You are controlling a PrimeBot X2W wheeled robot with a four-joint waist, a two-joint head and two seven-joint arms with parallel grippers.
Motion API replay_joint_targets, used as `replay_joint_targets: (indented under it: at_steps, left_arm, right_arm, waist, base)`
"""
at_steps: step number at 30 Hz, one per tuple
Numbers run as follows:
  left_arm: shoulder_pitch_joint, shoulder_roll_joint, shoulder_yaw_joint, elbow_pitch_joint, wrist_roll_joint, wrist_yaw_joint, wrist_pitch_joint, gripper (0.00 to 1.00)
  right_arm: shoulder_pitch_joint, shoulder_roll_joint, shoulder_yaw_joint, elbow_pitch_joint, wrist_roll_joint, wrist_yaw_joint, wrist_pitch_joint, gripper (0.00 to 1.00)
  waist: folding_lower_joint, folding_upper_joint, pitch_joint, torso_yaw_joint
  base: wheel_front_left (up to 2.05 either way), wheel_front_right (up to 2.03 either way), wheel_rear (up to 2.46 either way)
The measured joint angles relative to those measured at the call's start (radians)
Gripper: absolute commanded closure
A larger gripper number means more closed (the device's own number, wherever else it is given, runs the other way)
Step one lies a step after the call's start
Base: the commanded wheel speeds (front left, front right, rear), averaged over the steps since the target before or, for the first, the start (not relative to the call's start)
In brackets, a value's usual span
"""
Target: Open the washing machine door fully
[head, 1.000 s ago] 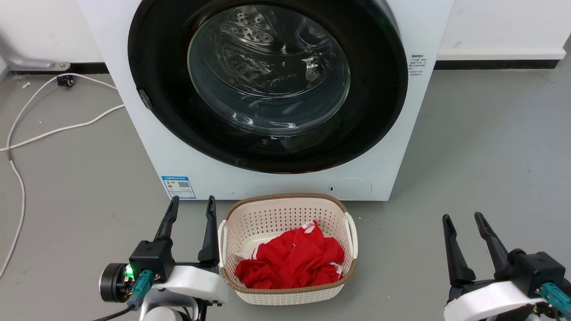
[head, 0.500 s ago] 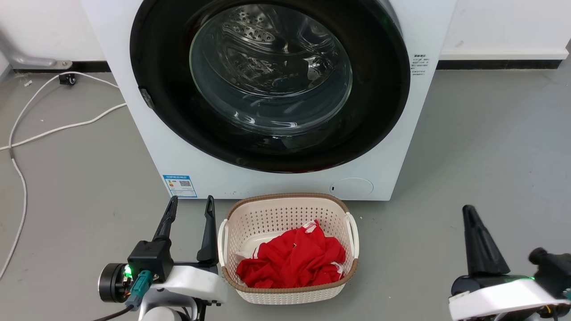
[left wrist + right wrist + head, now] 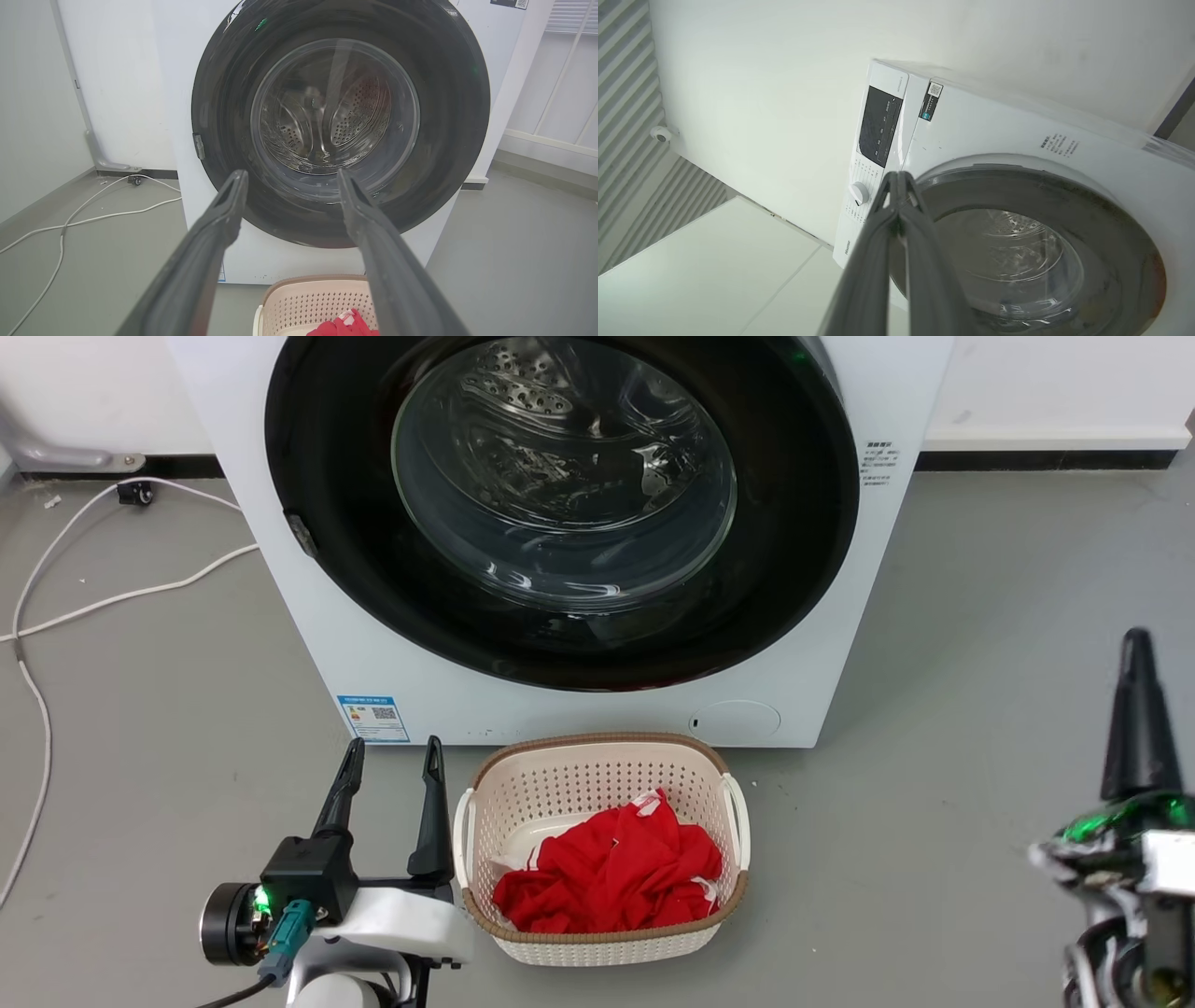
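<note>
My left fingers (image 3: 219, 224) stand wide, right fingers (image 3: 878, 247) pressed together. The round glossy black door (image 3: 338, 116) ahead seems heavy, slick; I would hook its rim.

The light is bright, even and soft, with no hard shadows anywhere. In the head view the basket (image 3: 597, 947) casts a thin grey shadow on the floor (image 3: 980, 616) at its 6 o'clock edge. The washing machine door (image 3: 327, 476) is glossy, and white streaks of glare curl over its glass toward 6 o'clock. At 4 o'clock the right gripper (image 3: 1137, 639) is smeared by motion blur, with green light streaking its body. In the left wrist view the fingers (image 3: 210, 242) of the left gripper (image 3: 289, 175) are soft and out of focus close to the lens. The right wrist view is pale and slightly washed out, and lines near its edges lean and bow.
</note>
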Motion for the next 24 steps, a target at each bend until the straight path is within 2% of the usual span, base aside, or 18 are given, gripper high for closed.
replay_joint_targets:
  at_steps: [3,9,11,12,13,18,24]
  left_arm:
    - [-0.004,0.0,-0.003,-0.007,-0.001,0.004,0.0,0.0]
    - [-0.024,0.0,-0.01,-0.022,-0.006,0.012,0.0,0.0]
    - [-0.028,0.0,-0.013,-0.028,-0.007,0.017,0.0,0.0]
    - [-0.038,0.0,-0.017,-0.035,-0.008,0.02,0.0,0.0]
    - [-0.038,0.0,-0.017,-0.035,-0.008,0.02,0.0,0.0]
    - [-0.052,0.0,-0.029,-0.048,-0.009,0.033,0.0,0.0]
    - [-0.086,0.0,-0.045,-0.071,-0.009,0.047,0.0,0.0]
  right_arm:
    - [-0.061,-0.004,-0.056,0.013,0.095,0.0,0.04,1.0]
    - [-0.228,-0.073,-0.131,0.102,0.1,0.0,0.08,1.0]
    - [-0.302,-0.095,-0.15,0.159,0.118,0.0,0.106,1.0]
    - [-0.377,-0.129,-0.16,0.224,0.116,0.0,0.133,1.0]
    - [-0.377,-0.129,-0.16,0.224,0.116,0.0,0.133,1.0]
    - [-0.566,-0.207,-0.166,0.407,0.109,0.0,0.211,1.0]
    - [-0.818,-0.31,-0.146,0.596,0.027,0.0,0.296,1.0]
  waist:
    - [0.0,0.0,0.01,-0.002]
    - [0.0,0.0,0.038,0.002]
    - [0.0,0.0,0.05,0.004]
    - [0.0,0.0,0.063,0.007]
    - [0.0,0.0,0.063,0.007]
    - [0.0,0.0,0.095,0.018]
    - [0.0,0.0,0.15,0.035]
  base:
    - [0.0,0.0,0.0]
    - [0.0,0.0,0.0]
    - [0.0,0.0,0.0]
    - [0.0,0.0,0.0]
    - [0.0,0.0,0.0]
    - [0.0,0.0,0.0]
    - [0.0,0.0,0.0]
